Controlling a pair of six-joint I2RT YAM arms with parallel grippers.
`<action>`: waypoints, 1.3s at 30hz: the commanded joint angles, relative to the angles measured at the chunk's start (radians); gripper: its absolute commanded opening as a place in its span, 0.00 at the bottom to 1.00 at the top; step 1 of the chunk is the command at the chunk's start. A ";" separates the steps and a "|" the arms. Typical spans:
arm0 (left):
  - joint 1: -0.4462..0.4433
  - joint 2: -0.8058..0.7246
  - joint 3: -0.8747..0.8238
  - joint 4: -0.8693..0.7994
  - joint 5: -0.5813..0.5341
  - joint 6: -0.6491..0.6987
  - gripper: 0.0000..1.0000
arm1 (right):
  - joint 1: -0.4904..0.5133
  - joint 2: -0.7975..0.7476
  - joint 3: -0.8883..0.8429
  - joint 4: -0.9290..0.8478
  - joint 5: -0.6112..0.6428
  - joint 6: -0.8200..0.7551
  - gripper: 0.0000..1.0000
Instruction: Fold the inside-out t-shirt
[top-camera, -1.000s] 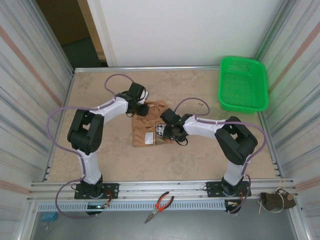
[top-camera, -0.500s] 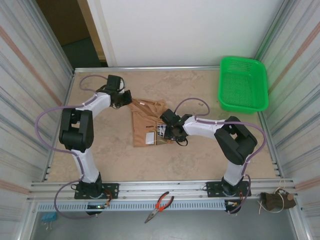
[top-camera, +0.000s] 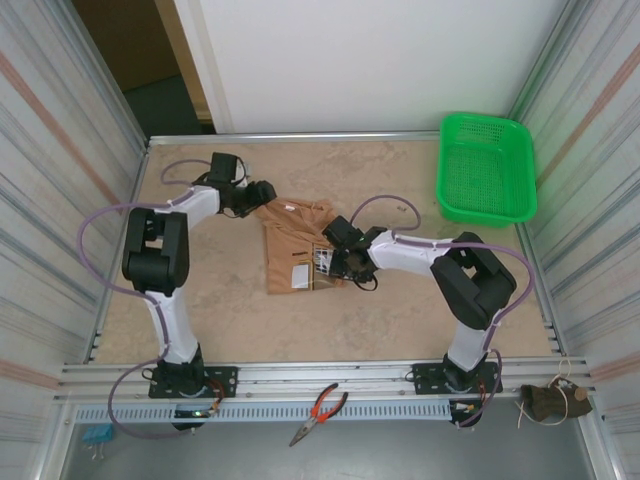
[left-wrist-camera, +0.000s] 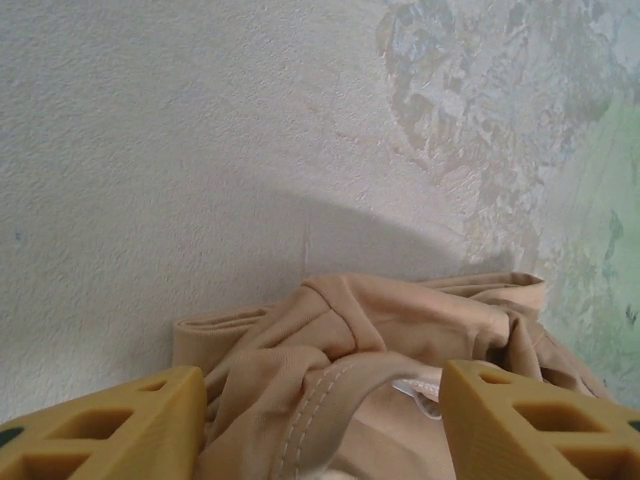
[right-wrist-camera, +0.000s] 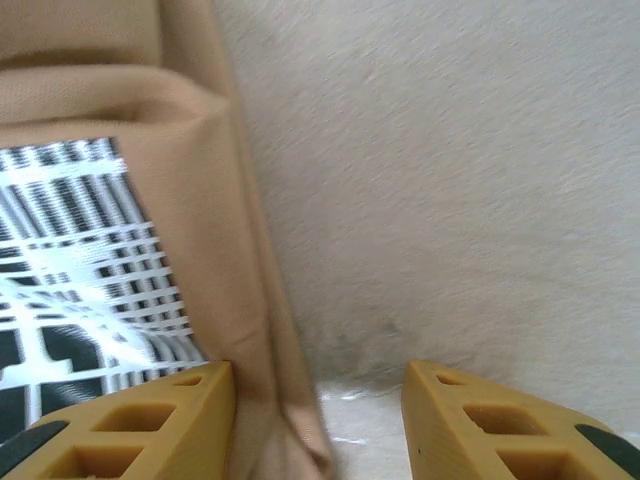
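The inside-out t-shirt (top-camera: 293, 245) lies partly folded in the middle of the table, tan, with a black-and-white print (top-camera: 320, 263) on its right side. My left gripper (top-camera: 262, 192) sits at the shirt's far left corner. In the left wrist view it (left-wrist-camera: 320, 388) is open, and the bunched collar seam (left-wrist-camera: 330, 385) lies loose between the fingers (left-wrist-camera: 110, 425). My right gripper (top-camera: 331, 263) rests low at the shirt's right edge. It (right-wrist-camera: 318, 385) is open, with the shirt's folded edge (right-wrist-camera: 255, 330) beside its left finger (right-wrist-camera: 140, 420) and bare table on the other side.
A green basket (top-camera: 485, 168) stands at the back right of the table (top-camera: 400, 310). Red-handled pliers (top-camera: 318, 412) lie on the front rail. Striped curtains close in both sides. Bare tabletop lies to the left, right and front of the shirt.
My left gripper pulled the shirt's top corner out toward the far left, then opened and let the fabric go. The right gripper has barely moved.
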 joint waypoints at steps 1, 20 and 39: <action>0.009 -0.137 -0.028 -0.039 0.011 0.030 0.65 | -0.064 -0.077 0.036 -0.091 -0.001 -0.115 0.47; -0.272 -0.499 -0.646 0.169 -0.101 -0.217 0.30 | -0.084 0.285 0.631 -0.198 -0.111 -0.512 0.42; -0.272 -0.415 -0.677 0.180 -0.115 -0.216 0.07 | -0.081 0.484 0.803 -0.263 0.076 -0.569 0.17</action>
